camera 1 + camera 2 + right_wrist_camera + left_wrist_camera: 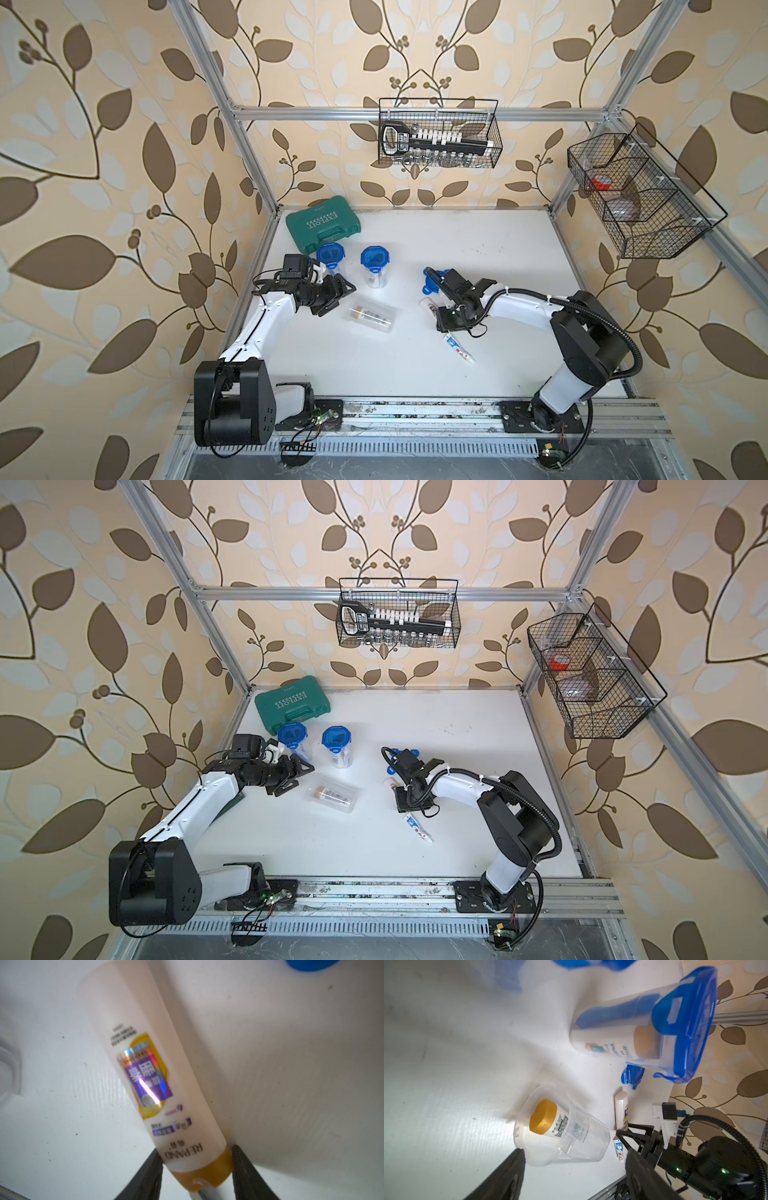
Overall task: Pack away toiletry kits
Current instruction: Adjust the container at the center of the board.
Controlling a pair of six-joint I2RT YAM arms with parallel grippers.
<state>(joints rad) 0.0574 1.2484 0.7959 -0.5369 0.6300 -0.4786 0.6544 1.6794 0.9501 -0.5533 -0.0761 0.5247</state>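
A clear jar (371, 318) lies on its side mid-table with a gold-capped white bottle (548, 1120) inside. My left gripper (338, 299) is open just left of it, apart from its mouth, with nothing between the fingers. My right gripper (195, 1153) is shut on the cap end of a second gold-capped bottle (145, 1064), which lies on the table (415, 374). A toothpaste tube (459, 348) lies near that wrist, and a loose blue lid (430, 282) is behind it. Two upright jars (331, 254) (375, 258) with blue lids hold kit items.
A green tool case (323, 223) sits at the back left, close behind the upright jars. Two wire baskets hang above the table, one on the back rail (440, 133) and one on the right rail (640, 195).
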